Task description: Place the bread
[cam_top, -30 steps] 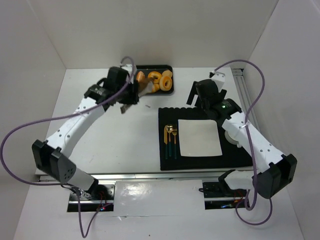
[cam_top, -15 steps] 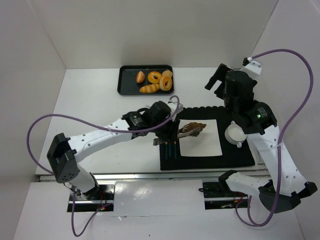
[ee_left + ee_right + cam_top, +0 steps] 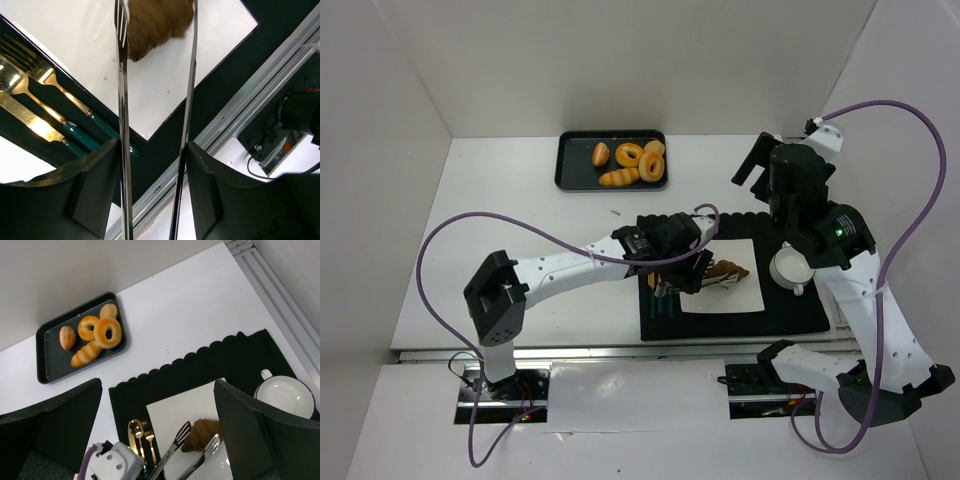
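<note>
The left gripper [image 3: 152, 160] is setting the bread [image 3: 728, 271] on the plate [image 3: 720, 300], right of centre in the top view. Its jaws are clamped on the tongs [image 3: 121, 90], whose blades are flanking the bread. Next, I judge, the tongs need lifting straight clear without dragging it. The right gripper [image 3: 758, 168] is hovering at upper right, jaws apart.

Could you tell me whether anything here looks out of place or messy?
Only small things: orange crumbs lie on the white square plate beside the brown croissant, and a dark speck sits on the white table before the black pastry tray.
</note>
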